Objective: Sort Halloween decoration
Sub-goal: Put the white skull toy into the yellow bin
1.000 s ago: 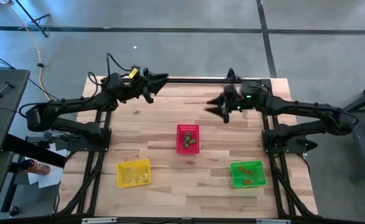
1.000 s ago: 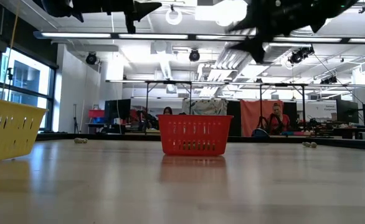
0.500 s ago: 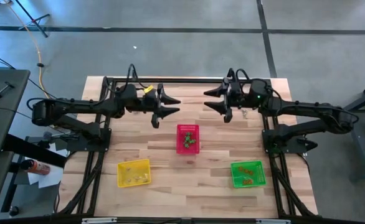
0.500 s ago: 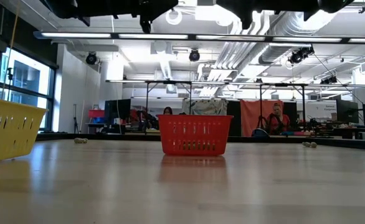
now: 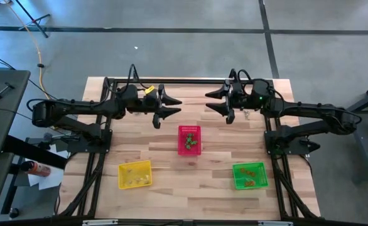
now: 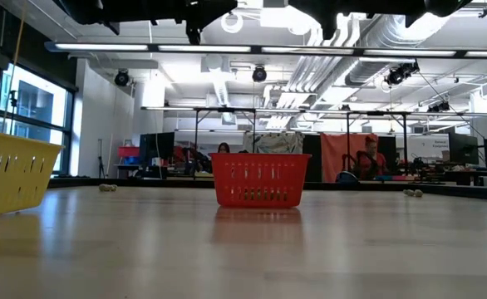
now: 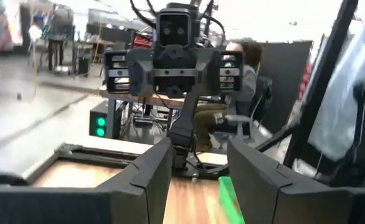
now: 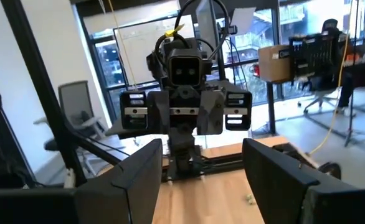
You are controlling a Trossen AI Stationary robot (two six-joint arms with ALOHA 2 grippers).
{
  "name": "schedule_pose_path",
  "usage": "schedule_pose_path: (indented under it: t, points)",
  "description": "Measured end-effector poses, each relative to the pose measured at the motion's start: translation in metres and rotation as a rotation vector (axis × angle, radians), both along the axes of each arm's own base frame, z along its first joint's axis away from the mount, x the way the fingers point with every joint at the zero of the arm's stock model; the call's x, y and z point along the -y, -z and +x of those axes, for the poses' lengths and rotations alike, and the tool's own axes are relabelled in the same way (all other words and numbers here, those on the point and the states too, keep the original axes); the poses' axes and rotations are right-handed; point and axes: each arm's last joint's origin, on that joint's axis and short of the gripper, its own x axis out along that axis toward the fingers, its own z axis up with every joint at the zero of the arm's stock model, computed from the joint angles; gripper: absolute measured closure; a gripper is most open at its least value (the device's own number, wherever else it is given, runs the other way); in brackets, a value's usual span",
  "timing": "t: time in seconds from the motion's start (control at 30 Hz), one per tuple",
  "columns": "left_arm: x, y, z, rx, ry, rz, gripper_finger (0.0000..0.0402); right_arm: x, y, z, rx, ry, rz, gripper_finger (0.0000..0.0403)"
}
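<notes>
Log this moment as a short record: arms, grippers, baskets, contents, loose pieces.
left gripper: open, empty, raised over the table's far half, facing the right one
right gripper: open, empty, raised opposite it
red basket: table centre, green trinkets inside
yellow basket: near left, yellowish trinkets inside
green basket: near right, orange trinkets inside
loose trinkets: a few small ones on the far part of the table

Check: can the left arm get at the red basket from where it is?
Probably yes. The left hand hangs open above the table, up and left of the red basket, with only bare wood between them.
</notes>
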Motion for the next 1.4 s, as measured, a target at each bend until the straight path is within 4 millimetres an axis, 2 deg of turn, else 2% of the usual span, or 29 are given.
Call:
schedule_pose_path:
  t: [0.1,0.2,0.33,0.4,0.57,0.73,0.83,0.97,1.1,1.23,1.4]
  points:
    - [-0.009,-0.005,0.000,-0.010,-0.028,-0.151,0.0257,0.001,0.001,0.000,-0.008,-0.001,0.062,0.0187]
    - [-0.029,-0.017,-0.002,-0.096,-0.100,-0.256,0.0257,0.003,0.003,0.000,-0.032,0.060,0.085,0.0187]
    - [-0.058,-0.024,-0.012,-0.384,-0.248,-0.295,0.0257,0.006,0.006,0.000,-0.054,0.165,0.100,0.0187]
    - [-0.071,-0.019,-0.021,-0.563,-0.353,-0.314,0.0257,0.006,0.007,0.000,-0.064,0.185,0.103,0.0187]
    - [-0.093,0.016,-0.045,-0.966,-0.590,-0.387,0.0257,0.006,0.010,0.000,-0.093,0.186,0.110,0.0187]
    - [-0.104,0.064,-0.060,-1.325,-0.586,-0.481,0.0257,0.006,0.012,0.000,-0.113,0.186,0.116,0.0187]
    - [-0.112,0.088,-0.059,-1.472,-0.568,-0.531,0.0257,0.007,0.012,0.000,-0.113,0.191,0.116,0.0187]
    - [-0.126,0.117,-0.057,-1.590,-0.539,-0.555,0.0257,0.008,0.012,0.000,-0.108,0.235,0.137,0.0187]
    - [-0.135,0.141,-0.057,-1.698,-0.405,-0.466,0.0257,0.009,0.013,0.001,-0.105,0.256,0.184,0.0187]
    - [-0.139,0.157,-0.058,-1.772,-0.305,-0.419,0.0257,0.010,0.017,0.004,-0.117,0.258,0.233,0.0187]
    - [-0.140,0.168,-0.056,-1.808,-0.269,-0.406,0.0257,0.011,0.024,0.010,-0.143,0.258,0.293,0.0187]
